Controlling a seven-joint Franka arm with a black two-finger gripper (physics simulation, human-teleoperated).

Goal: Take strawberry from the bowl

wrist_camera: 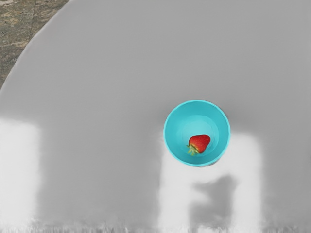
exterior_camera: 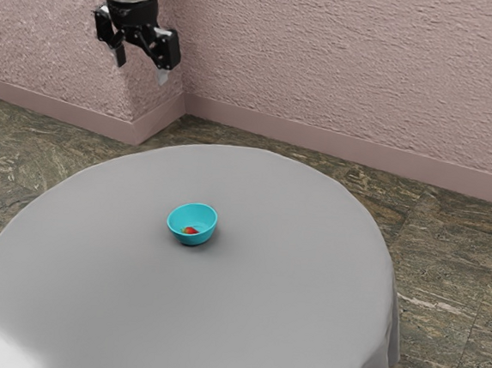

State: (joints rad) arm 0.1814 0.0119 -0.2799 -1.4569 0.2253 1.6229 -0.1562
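And here you are, operator, with your black two-finger gripper (exterior_camera: 141,66) up in the exterior view's upper left, its fingers standing apart, released and empty, pointing down in front of the rough pink wall (exterior_camera: 352,55). Well apart from it, lower and nearer the middle of the exterior view, you've got the small round turquoise bowl (exterior_camera: 194,210), sitting upright on the round table draped in smooth grey cloth (exterior_camera: 260,314). And there's your target, the red strawberry with a yellow-green leafy cap (wrist_camera: 199,144), lying inside that bowl! Your wrist view looks down into the bowl and shows the fruit on its side, off the centre of the bowl's floor, the cap end toward the bowl's wall (a bright little spot of red against all that turquoise). Pale patches of light spread over the cloth, one of them reaching right up beside the bowl, with a darker blotch of shadow within it. Out past the table's edge, on the exterior view's right, runs the brown and grey stone-patterned floor (exterior_camera: 444,287), meeting a plain pink baseboard (exterior_camera: 336,143) beneath the wall.
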